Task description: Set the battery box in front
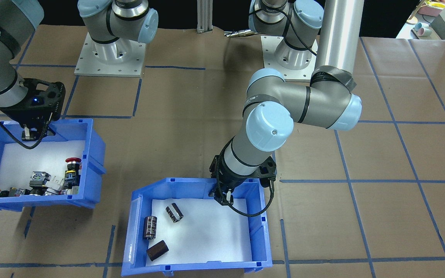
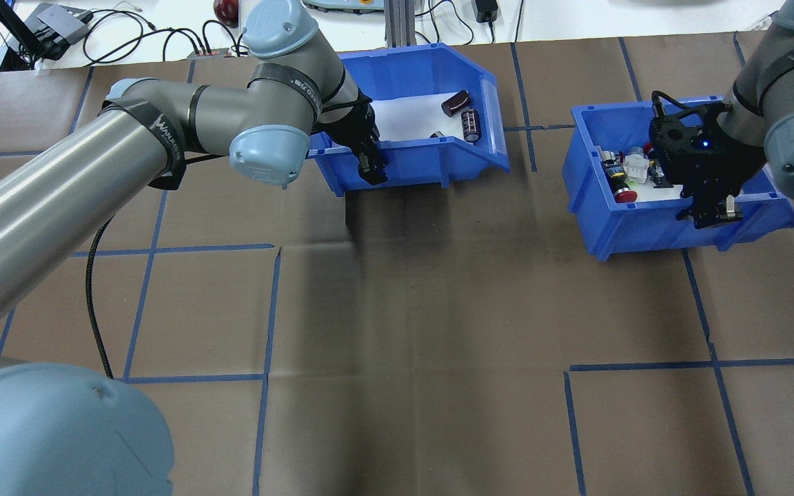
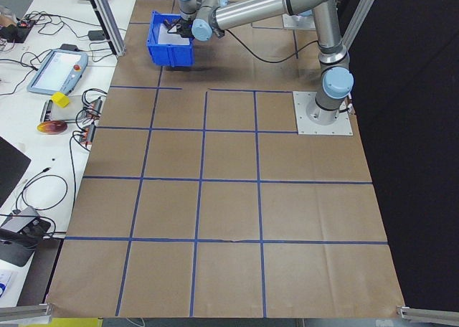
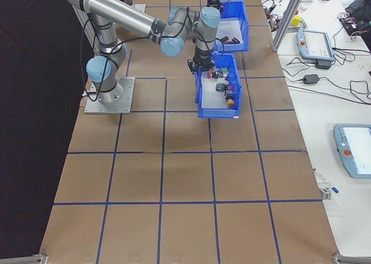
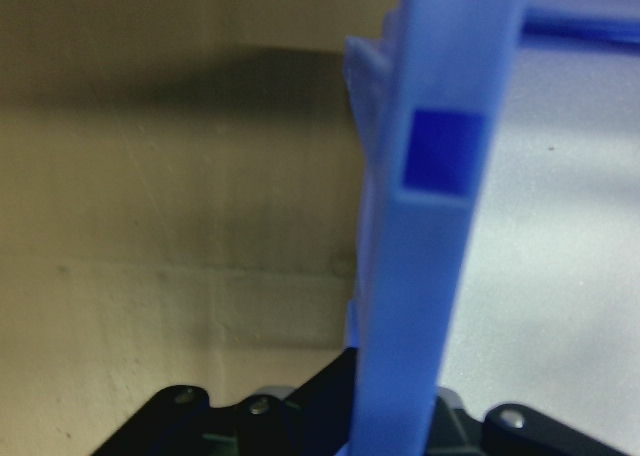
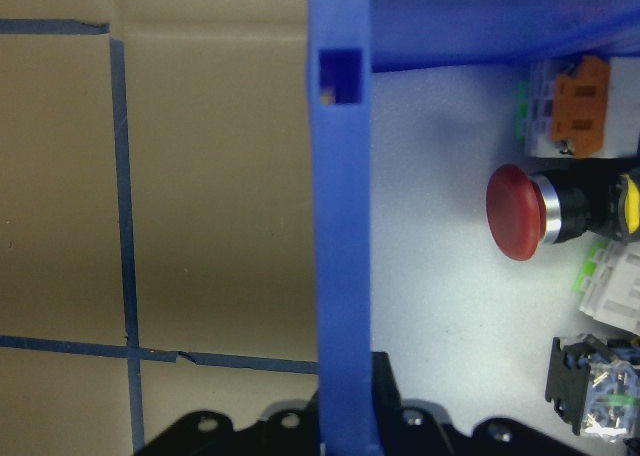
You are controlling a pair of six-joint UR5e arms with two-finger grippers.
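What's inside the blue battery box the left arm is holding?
The battery box has a white foam liner with three dark cylindrical cells lying loose near the sloped side. The left claw, clamped on the rear wall, covers a bit of the liner there.

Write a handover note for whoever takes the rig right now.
Left pincer: straddles the near wall of the battery box, apparently clamped on it.
Right pincer: same on the switch bin wall.
Battery box: on the table's far side from the robot, three cells on its foam.
Done: both walls gripped.
Left: bring the battery box to the front, release.
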